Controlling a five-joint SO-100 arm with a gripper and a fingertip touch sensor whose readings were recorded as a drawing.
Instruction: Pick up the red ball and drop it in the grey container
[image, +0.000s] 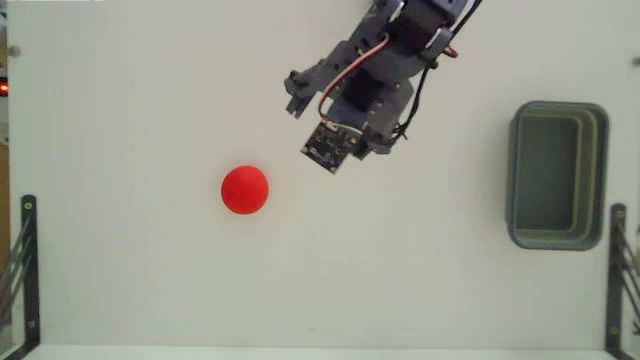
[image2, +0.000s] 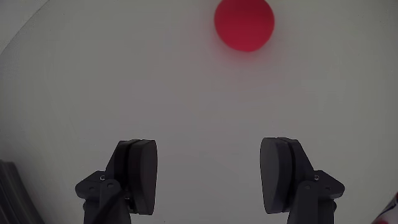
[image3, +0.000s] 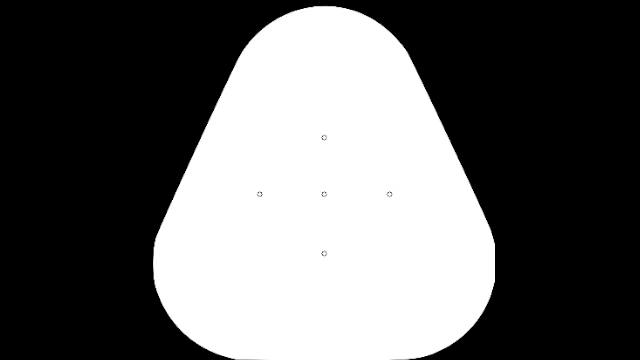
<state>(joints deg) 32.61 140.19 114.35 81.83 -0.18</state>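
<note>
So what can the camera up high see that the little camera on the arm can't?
Only the fixed view shows the whole grey container, empty, at the right edge of the table, plus the arm's body and the dark brackets at the lower corners.

Only the wrist view shows the two fingers up close, spread wide apart with nothing between them; the gripper is open.

Both show the red ball resting on the white table, apart from the gripper. In the wrist view the ball sits ahead of the fingers, slightly right of centre.
</note>
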